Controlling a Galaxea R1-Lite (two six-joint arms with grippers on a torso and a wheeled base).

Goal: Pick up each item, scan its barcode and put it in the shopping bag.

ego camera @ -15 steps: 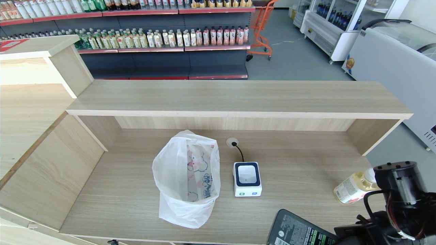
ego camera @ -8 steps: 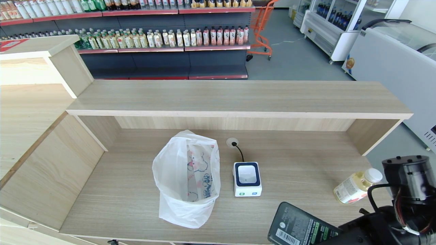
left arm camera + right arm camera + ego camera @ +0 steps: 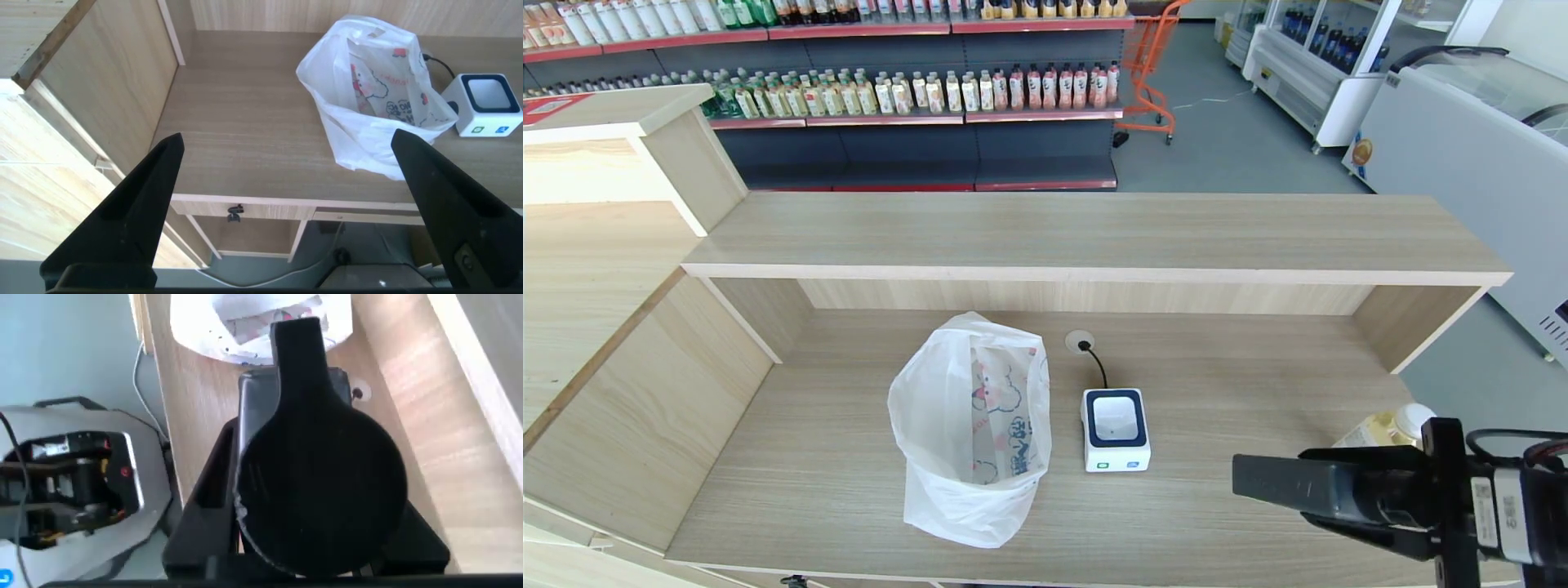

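The right pincer (image 3: pixel 1327 487) is clenched on a dark flat pack (image 3: pixel 1262 482), which is held above the near right part of the wooden counter (image 3: pixel 833 457). The pack is turned edge-on and sticks out leftward from the fingers, clear of the counter top. Just behind the pincer on the far side, a bottle (image 3: pixel 1384 426) of pale yellow drink with a white cap lies on the counter near its right end.

To the left of the held pack, the white barcode scanner (image 3: pixel 1116 429) sits mid-counter with its dark-framed window facing up. Its black cable (image 3: pixel 1097 363) runs to a round hole farther back. Just left of the scanner, the white plastic shopping bag (image 3: pixel 947 482) stands open, with a cartoon print on its own wall.

The left pincer (image 3: pixel 288 140) is released, its two fingers spread wide. It hangs at the near left of the counter, well apart from the bag.
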